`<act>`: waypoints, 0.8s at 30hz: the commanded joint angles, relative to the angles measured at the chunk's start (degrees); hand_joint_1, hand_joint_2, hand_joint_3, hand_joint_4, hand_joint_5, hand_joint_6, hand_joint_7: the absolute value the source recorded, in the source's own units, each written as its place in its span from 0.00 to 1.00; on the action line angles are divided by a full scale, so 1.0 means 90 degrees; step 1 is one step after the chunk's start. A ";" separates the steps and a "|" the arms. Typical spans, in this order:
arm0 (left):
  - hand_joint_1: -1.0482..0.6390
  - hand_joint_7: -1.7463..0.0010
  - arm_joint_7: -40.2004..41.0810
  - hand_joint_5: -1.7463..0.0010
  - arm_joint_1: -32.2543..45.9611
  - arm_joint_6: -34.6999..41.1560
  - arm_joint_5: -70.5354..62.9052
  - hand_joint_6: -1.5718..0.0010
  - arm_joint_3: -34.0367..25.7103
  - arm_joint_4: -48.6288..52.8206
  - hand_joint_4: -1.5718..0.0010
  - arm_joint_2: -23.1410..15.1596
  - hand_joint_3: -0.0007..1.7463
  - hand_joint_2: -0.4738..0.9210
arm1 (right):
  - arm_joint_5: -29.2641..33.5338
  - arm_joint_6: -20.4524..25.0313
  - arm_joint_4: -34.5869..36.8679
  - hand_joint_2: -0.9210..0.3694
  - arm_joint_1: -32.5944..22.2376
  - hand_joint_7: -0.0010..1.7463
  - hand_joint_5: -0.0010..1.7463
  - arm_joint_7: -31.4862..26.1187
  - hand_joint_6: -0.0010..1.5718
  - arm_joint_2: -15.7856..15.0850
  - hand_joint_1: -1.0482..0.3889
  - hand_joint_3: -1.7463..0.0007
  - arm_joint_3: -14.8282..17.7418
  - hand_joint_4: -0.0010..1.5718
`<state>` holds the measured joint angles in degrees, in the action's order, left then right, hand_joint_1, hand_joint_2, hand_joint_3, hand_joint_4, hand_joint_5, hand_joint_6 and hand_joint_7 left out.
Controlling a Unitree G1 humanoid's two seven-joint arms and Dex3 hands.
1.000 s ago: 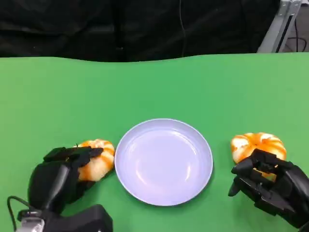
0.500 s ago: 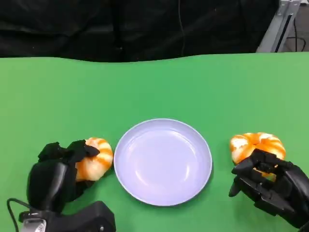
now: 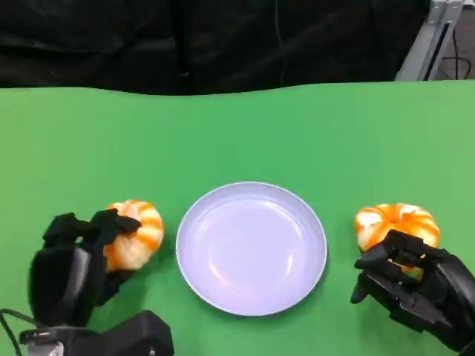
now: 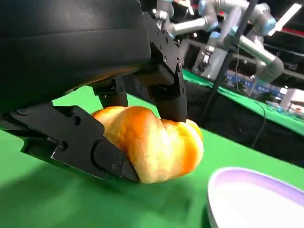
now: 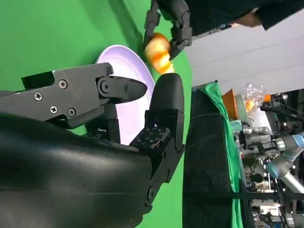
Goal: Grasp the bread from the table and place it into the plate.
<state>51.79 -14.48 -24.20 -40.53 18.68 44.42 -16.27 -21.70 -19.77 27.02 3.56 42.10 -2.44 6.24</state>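
Two orange-and-white bread rolls lie either side of a lavender plate (image 3: 252,189) on the green table. My left hand (image 3: 70,259) grips the left roll (image 3: 133,233), which hangs just left of the plate. In the left wrist view the fingers (image 4: 80,142) clasp this roll (image 4: 156,142) above the cloth, and the plate rim (image 4: 256,178) is close by. The right roll (image 3: 397,221) lies on the table. My right hand (image 3: 415,285) sits just in front of it with fingers closed, holding nothing. The right wrist view shows the plate (image 5: 121,57) and the held roll (image 5: 160,51) beyond it.
The green table (image 3: 237,133) ends at a black backdrop at the far side. A grey metal stand (image 3: 434,37) rises at the back right. The left wrist view shows robot arms and benches beyond the table.
My left hand has closed around the left roll and drawn it up and slightly left, away from the plate rim. The right hand and right roll have stayed put.
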 commanded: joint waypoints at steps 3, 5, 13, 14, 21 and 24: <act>0.64 0.37 0.0057 0.18 0.0369 0.0308 -0.0185 0.56 -0.0130 -0.0855 0.65 -0.0254 0.07 0.95 | 0.0031 -0.0096 0.0043 0.01 0.0019 0.60 0.91 -0.0031 0.44 -0.0055 0.69 0.79 0.0053 0.36; 0.63 0.38 0.0021 0.19 0.0504 0.0391 -0.0271 0.55 -0.0163 -0.1230 0.65 -0.0285 0.07 0.95 | 0.0021 -0.0077 0.0047 0.01 0.0026 0.60 0.91 -0.0024 0.44 -0.0049 0.69 0.79 0.0055 0.36; 0.61 0.43 -0.0116 0.24 0.0804 0.0146 -0.0432 0.52 -0.0142 -0.2285 0.62 -0.0351 0.09 0.94 | 0.0009 -0.0058 0.0086 0.01 0.0047 0.60 0.91 -0.0009 0.44 -0.0033 0.68 0.80 0.0053 0.36; 0.60 0.43 -0.0148 0.24 0.0822 0.0137 -0.0447 0.52 -0.0141 -0.2360 0.62 -0.0340 0.09 0.94 | 0.0010 -0.0059 0.0085 0.02 0.0047 0.60 0.91 -0.0008 0.44 -0.0033 0.68 0.80 0.0053 0.36; 0.58 0.42 -0.0353 0.24 0.0693 0.0004 -0.0607 0.53 0.0027 -0.2573 0.62 -0.0225 0.10 0.94 | -0.0003 -0.0063 0.0080 0.02 0.0050 0.61 0.91 -0.0007 0.44 -0.0012 0.68 0.79 0.0054 0.36; 0.57 0.39 -0.0502 0.21 0.0587 -0.0146 -0.0634 0.54 0.0137 -0.2600 0.64 -0.0172 0.11 0.94 | 0.0009 -0.0032 0.0046 0.02 0.0042 0.60 0.90 -0.0036 0.44 -0.0005 0.69 0.79 0.0045 0.36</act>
<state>48.59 -8.01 -24.18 -45.90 19.24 22.14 -17.67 -21.47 -19.88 27.72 3.71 42.14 -2.09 6.26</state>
